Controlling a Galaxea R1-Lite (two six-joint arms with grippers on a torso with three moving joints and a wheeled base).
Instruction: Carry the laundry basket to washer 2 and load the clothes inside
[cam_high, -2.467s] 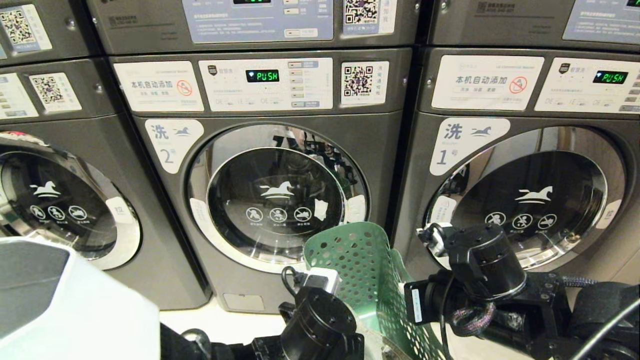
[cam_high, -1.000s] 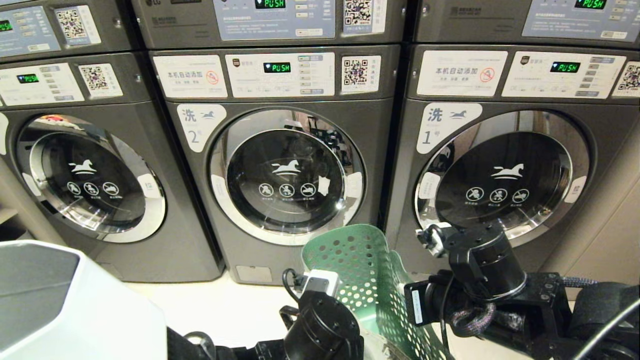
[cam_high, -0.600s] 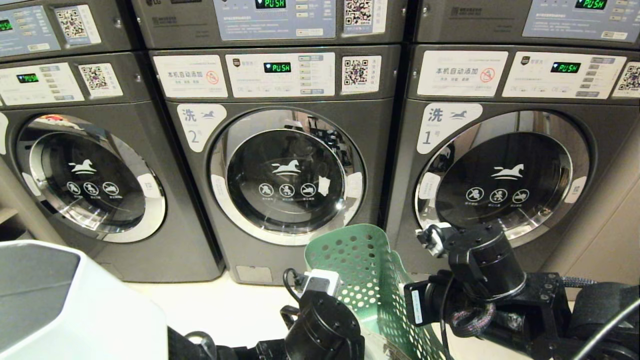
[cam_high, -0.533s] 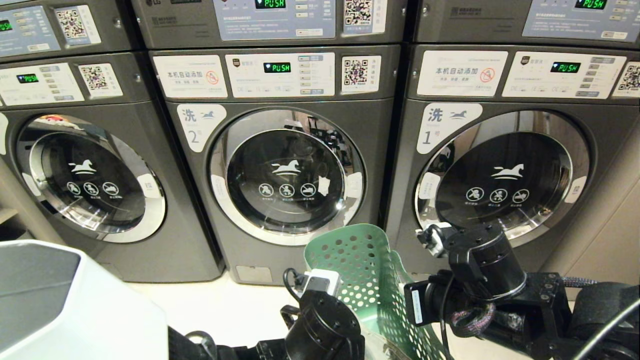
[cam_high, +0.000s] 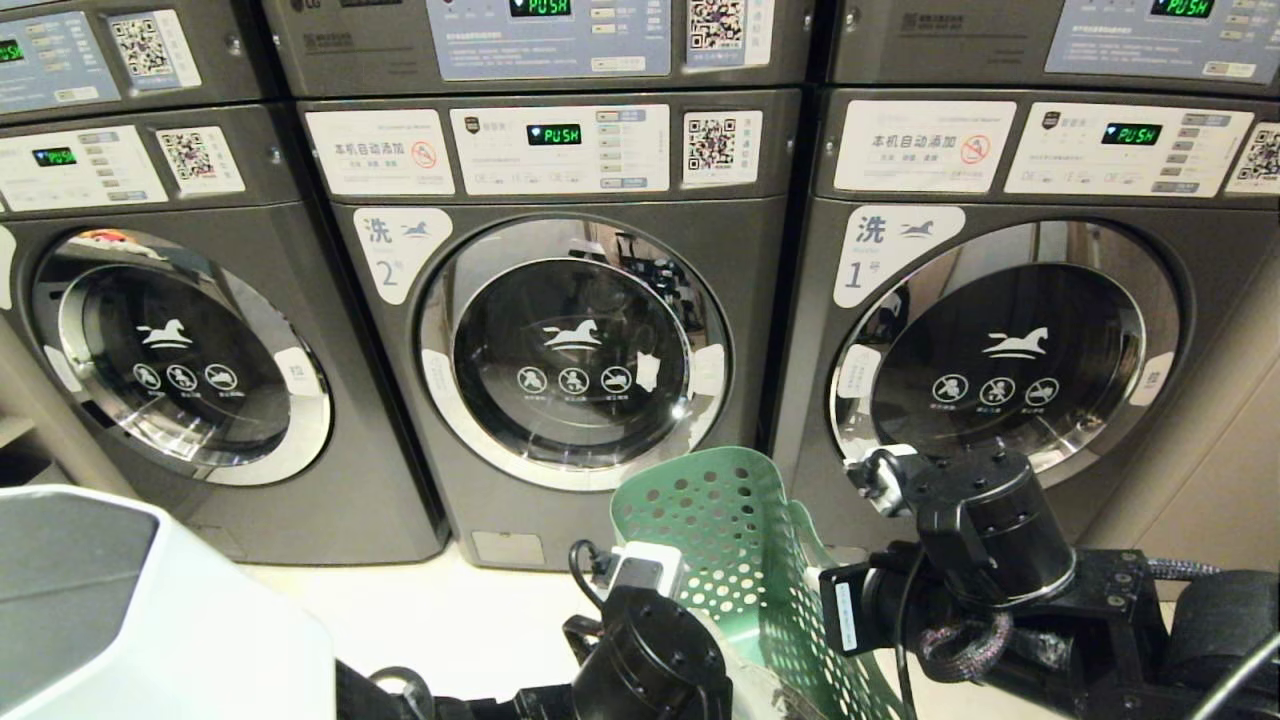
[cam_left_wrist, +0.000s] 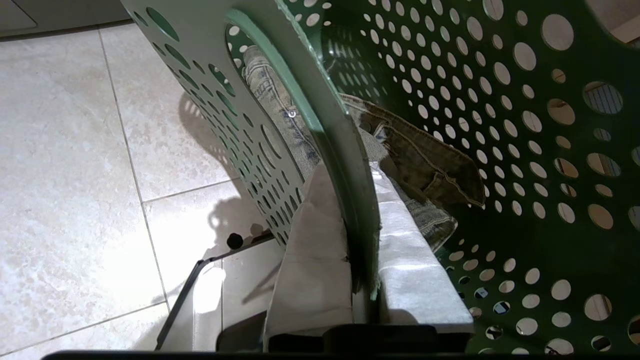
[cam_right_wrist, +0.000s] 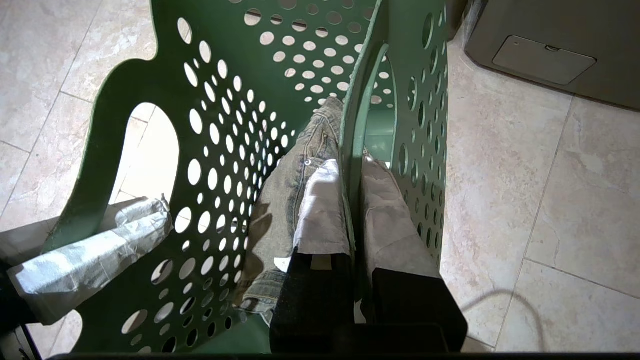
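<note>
Holding position before washer 2 (cam_high: 575, 360): the view that swept past the machine fronts 2.5 s ago has sat still for the last 1 s, so the approach is judged paused, with washer 2 centred.

Item 1, the laundry basket (cam_high: 745, 560): green, perforated, carried between both arms at lower centre, off the tiled floor (cam_left_wrist: 65, 165), in front of the gap between washer 2 and washer 1 (cam_high: 1005, 355). Its place against the arms is unchanged across the last second.

Item 2, the clothes (cam_right_wrist: 285, 200): faded denim-like garment, lying inside the basket against the wall.

Item 3, left gripper (cam_left_wrist: 357, 280): clamped on the basket's rim, 1 padded finger either side of the wall.

Item 4, right gripper (cam_right_wrist: 352, 220): clamped likewise on the opposite rim beside a slot handle.

Item 5, washer 3 (cam_high: 180, 360): at far left, door closed, not the target.

Status: carrying leg is judged paused. Door of washer 2 is still closed, display reading PUSH. Next steps likely: move closer, set the basket down, free 1 gripper, open the door, transfer the garment.
</note>
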